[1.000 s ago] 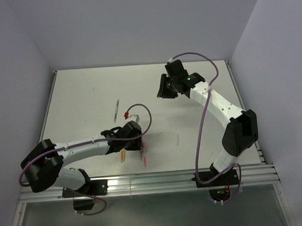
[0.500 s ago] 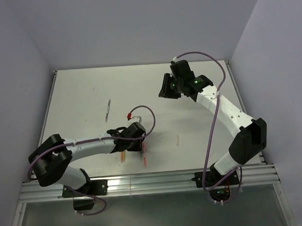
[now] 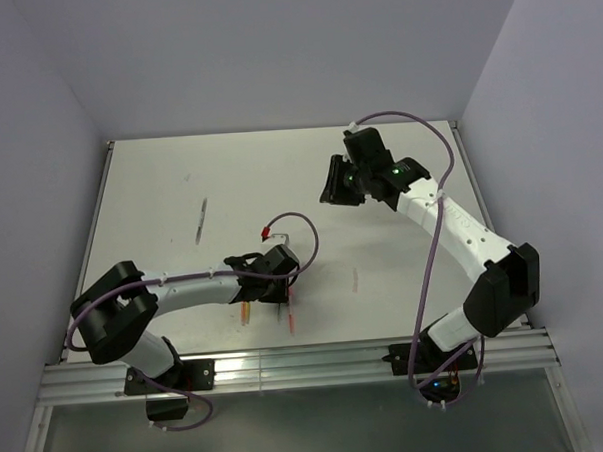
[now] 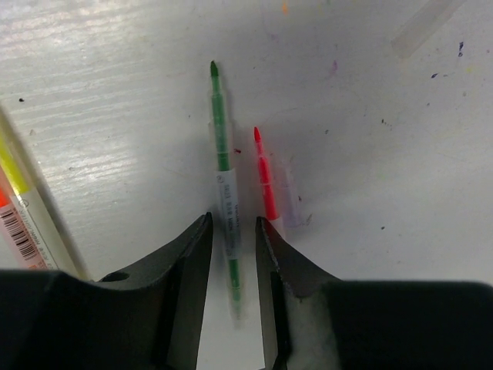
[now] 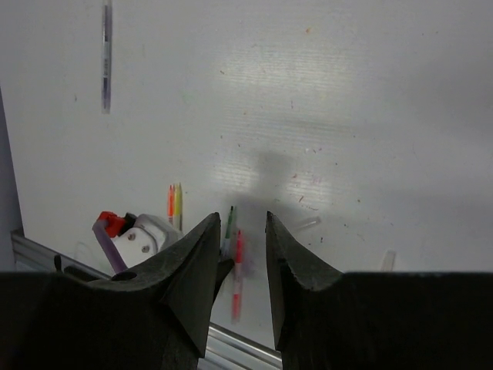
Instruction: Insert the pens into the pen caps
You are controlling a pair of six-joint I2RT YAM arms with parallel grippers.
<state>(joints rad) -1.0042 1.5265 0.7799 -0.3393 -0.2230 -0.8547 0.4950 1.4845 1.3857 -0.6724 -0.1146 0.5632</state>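
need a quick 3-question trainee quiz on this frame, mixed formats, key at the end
1. Which pen lies on the table between the fingers of the left gripper? A: green pen. B: red. C: grey.
2. True or false: the right gripper is open and holds nothing.
3. Fill in: the ___ pen lies alone, far from the other pens.
Key: 1 A. 2 true. 3 grey pen.

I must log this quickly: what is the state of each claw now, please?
Left claw: open, straddling the green pen, not gripping it.
Right claw: open, holding nothing.
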